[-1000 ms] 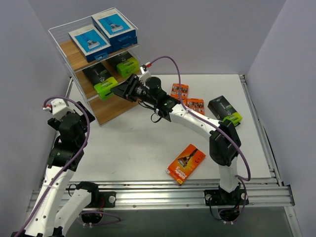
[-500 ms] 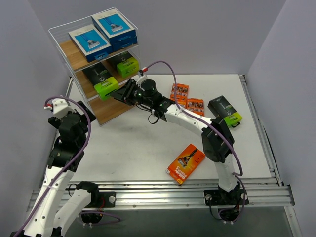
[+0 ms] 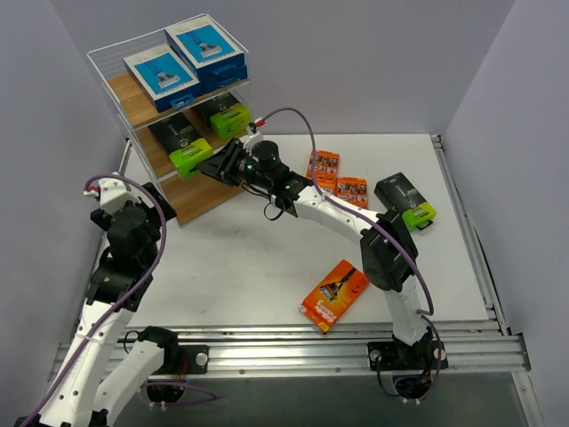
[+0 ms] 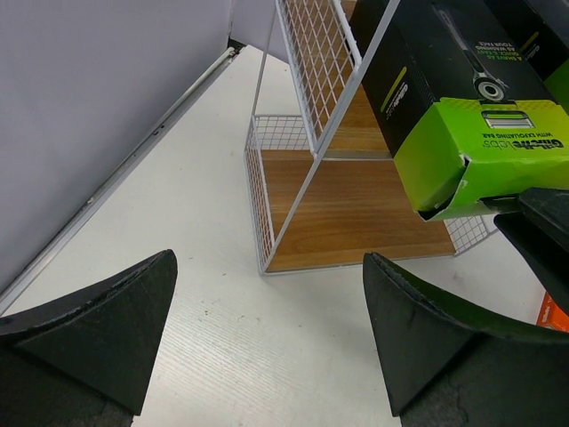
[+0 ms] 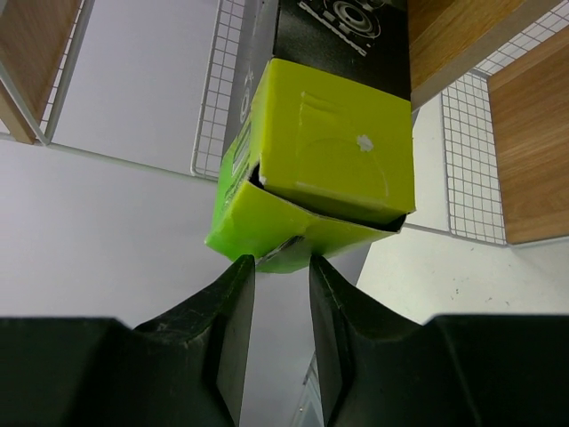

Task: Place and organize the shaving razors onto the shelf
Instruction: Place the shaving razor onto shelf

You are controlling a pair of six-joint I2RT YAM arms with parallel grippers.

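Observation:
The shelf (image 3: 203, 197) stands at the far left; it also shows in the left wrist view (image 4: 356, 213). Two blue-and-white razor packs (image 3: 160, 76) lie on its top board. Two black packs with lime ends are on the middle board; the front one (image 3: 189, 157) sticks out past the edge. My right gripper (image 3: 216, 163) is nearly shut, its tips (image 5: 283, 267) against that pack's lime end (image 5: 329, 142), nothing between the fingers. My left gripper (image 4: 267, 338) is open and empty above the table, left of the shelf's front corner.
On the table lie a black-and-lime pack (image 3: 405, 200) at the right, three small orange packs (image 3: 324, 166) (image 3: 352, 191) behind the right arm, and a larger orange pack (image 3: 335, 294) near the front. A rail runs along the near edge.
My right arm has reached further left toward the shelf, and its fingers have narrowed against the lime end of the front pack. The left arm has barely moved.

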